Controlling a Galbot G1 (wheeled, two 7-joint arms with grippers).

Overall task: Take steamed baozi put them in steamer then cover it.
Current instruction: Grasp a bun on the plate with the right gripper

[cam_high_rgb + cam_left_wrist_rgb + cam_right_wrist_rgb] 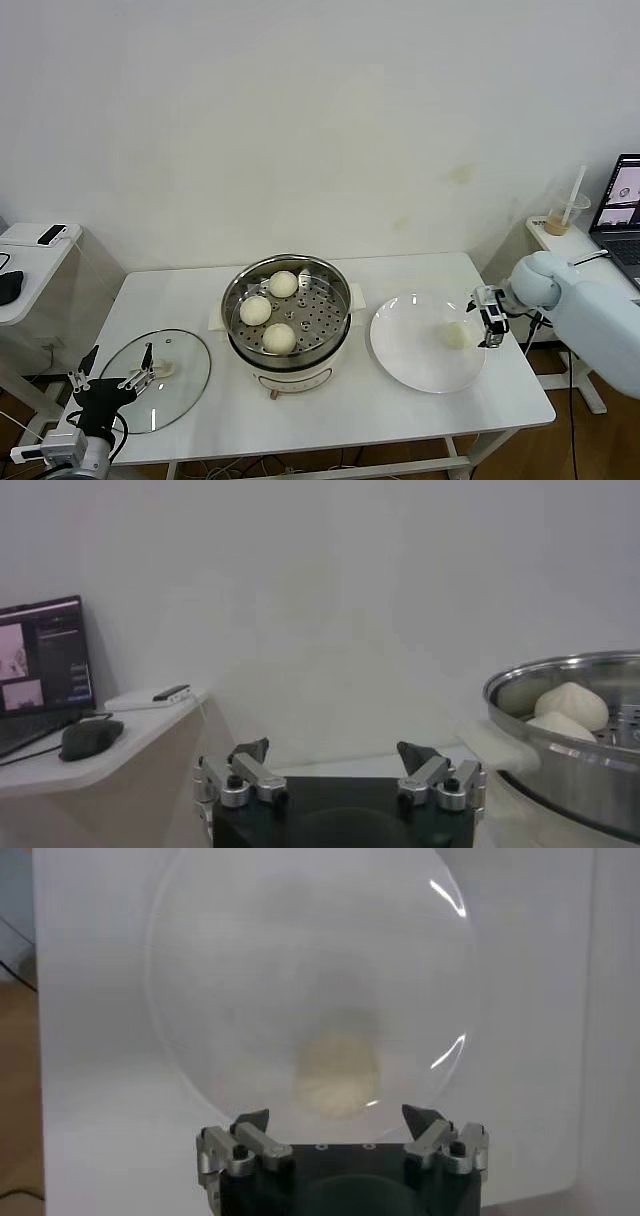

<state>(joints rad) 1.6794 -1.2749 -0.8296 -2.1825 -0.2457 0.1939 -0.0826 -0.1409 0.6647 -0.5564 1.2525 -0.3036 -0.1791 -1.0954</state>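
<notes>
Left gripper (118, 378) nearest, parked high off the table's (180, 290) front left corner, fingers spread wide and holding nothing, beside the glass cover (155, 380) lying flat. Three buns (257, 310) inside the steamer (288, 315) at table centre. Right gripper (487, 317) over the white plate's (410, 355) right edge, fingers released, last bun (457, 335) just ahead, not grasped.

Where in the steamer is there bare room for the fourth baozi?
The steamer tray is bare on its plate-side half. Its lid-side half is crowded with three baozi. The last baozi lies on the white plate, the right gripper open beside it.
</notes>
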